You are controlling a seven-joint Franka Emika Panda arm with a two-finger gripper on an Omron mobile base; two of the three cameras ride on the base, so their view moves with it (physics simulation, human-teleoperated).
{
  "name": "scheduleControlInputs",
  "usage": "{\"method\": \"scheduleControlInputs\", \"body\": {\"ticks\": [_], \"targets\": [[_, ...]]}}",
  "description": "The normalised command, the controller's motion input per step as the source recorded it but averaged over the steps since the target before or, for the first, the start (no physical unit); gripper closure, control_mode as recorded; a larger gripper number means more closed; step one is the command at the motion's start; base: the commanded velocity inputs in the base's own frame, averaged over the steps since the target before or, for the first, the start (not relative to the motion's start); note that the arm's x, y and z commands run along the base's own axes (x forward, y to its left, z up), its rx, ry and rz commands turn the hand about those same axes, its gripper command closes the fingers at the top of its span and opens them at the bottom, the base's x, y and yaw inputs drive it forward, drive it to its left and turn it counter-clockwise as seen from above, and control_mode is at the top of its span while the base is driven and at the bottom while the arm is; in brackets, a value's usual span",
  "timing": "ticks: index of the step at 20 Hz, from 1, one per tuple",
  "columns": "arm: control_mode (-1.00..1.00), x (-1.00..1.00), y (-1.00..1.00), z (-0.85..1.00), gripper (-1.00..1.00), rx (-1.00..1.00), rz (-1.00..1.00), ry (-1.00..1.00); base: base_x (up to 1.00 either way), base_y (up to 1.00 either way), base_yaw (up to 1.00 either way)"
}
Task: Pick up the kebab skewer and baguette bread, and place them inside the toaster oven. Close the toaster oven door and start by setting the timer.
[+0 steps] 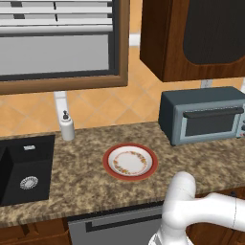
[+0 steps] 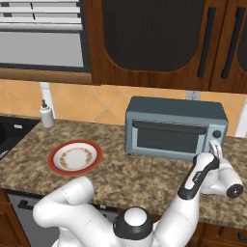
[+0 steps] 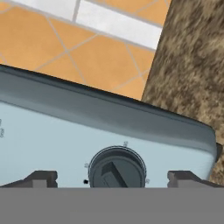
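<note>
Straddling the timer dial [image 3: 117,168], the end effector [image 3: 117,177] spreads wide; base views show the toaster oven door [image 2: 166,138] closed.

Even, bright, flat rendered light falls across all three views, with no glare. Shadows are faint. The worktop [image 1: 86,186] texture looks coarse and pixelated in the hand view.

The toaster oven [image 2: 175,127] stood at the counter's [image 2: 144,178] back edge with its door [image 2: 166,138] shut, blocking the inside. Counter before it lay open; a plate [image 2: 75,157] sat nearer the front edge, a soap dispenser [image 2: 46,115] by the back edge.
</note>
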Motion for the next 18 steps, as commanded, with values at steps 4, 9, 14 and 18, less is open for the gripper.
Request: {"method": "scheduleControlInputs", "body": {"ticks": [4,9,14,18], "targets": [[-1.0,0.32,0.23,0.0,1.0,0.0,-0.01,0.0,0.0,0.0,0.0],[-1.0,0.37,0.0,0.0,1.0,0.0,0.0,0.0,0.0,0.0,0.0],[-1.0,0.08,0.0,0.0,1.0,0.0,0.0,0.01,0.0,0.0,0.0],[-1.0,0.0,0.0,0.0,1.0,0.0,0.0,0.1,0.0,0.0,0.0]]}}
